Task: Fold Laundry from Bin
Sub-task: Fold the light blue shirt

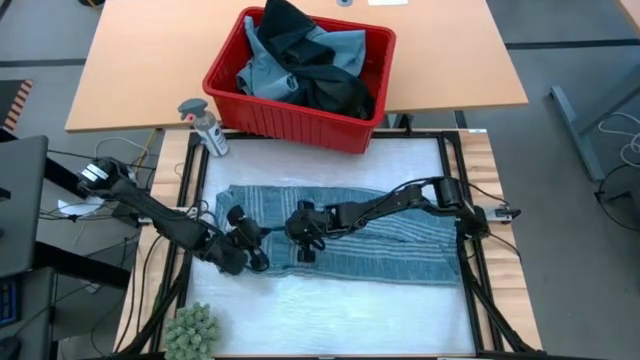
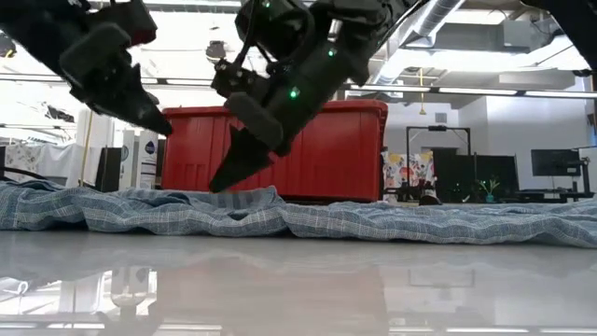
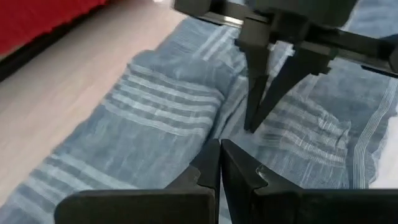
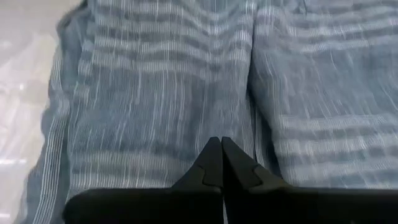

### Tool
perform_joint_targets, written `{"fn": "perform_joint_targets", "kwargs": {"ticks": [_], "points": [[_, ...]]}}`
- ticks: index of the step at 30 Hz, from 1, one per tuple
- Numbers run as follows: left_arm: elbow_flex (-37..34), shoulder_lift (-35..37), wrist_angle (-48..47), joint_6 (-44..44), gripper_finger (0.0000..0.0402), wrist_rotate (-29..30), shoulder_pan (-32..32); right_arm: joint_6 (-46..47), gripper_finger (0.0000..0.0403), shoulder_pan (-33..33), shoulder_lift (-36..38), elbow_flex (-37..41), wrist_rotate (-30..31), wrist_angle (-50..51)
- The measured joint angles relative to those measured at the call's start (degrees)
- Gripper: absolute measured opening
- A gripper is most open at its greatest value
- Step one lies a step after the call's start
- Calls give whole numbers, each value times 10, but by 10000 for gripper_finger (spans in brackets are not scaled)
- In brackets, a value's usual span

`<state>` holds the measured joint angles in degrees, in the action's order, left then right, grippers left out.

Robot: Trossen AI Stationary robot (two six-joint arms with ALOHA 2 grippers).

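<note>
A grey-blue cloth with pale stripes (image 1: 380,240) lies spread flat across the middle of the white mat. My right gripper (image 1: 305,250) is shut and slants down over the cloth's left part, its tips (image 2: 216,185) at or just above the cloth's surface. My left gripper (image 1: 258,260) is shut too and hangs clear above the cloth's left end (image 2: 166,129). The red bin (image 1: 290,125) stands on the far table, holding light blue and black laundry (image 1: 300,60) piled above its rim. My right gripper's shut fingertips (image 3: 252,124) come slanting down from the table's right side toward the striped cloth's upper face (image 4: 221,118), beside a lengthwise crease. I cannot tell whether they touch it. Nothing is pinched between them, and the cloth lies flat on the mat.
A spray bottle (image 1: 205,125) stands at the mat's far left corner. A green spiky ball (image 1: 192,330) sits at the near left. Black frame rails (image 1: 462,230) run along both sides of the mat. Bare mat (image 1: 330,320) lies in front of the cloth.
</note>
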<state>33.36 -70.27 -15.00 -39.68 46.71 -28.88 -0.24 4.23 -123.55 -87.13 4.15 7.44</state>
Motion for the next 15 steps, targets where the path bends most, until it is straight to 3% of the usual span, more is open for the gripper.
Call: {"fn": "perform_joint_targets", "kwargs": {"ticks": [8, 15], "points": [[0, -112, 69, 7, 0, -25, 1, -17, 19, -11, -5, 12, 36, 11], [0, -181, 93, 3, 0, -62, 20, -7, 20, -37, -5, 12, 18, 11]]}}
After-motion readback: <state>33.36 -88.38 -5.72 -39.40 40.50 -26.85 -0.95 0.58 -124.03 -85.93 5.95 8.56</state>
